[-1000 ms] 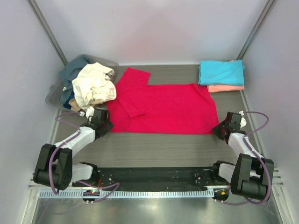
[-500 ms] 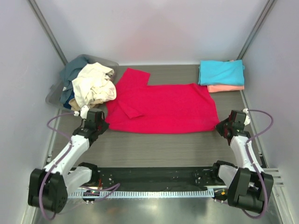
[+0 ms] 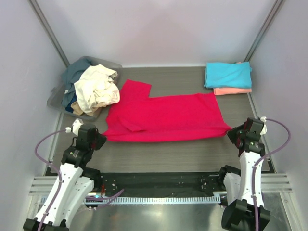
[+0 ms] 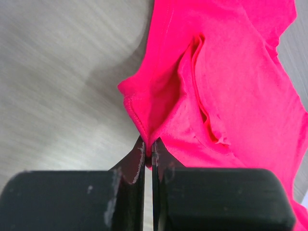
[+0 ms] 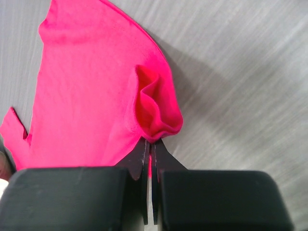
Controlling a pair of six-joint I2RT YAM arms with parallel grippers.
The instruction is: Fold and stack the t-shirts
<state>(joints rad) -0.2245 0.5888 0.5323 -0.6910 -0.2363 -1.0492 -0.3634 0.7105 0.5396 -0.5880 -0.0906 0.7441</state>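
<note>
On the table (image 3: pixel 159 154), the red t-shirt (image 3: pixel 166 118) now lies with its near edge stretched wider: left gripper (image 4: pixel 148 150) and right gripper (image 5: pixel 150 148), jaws clamped on its near corners, have raised them, pulling the shirt straight.

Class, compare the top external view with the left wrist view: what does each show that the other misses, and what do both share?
Top external only: turquoise shirt folded atop salmon shirt, cream shirt heaped in grey tub, right gripper. Left wrist only: close-up of the red shirt's hem pinched between shut fingers. Both: left gripper holding that shirt.
</note>
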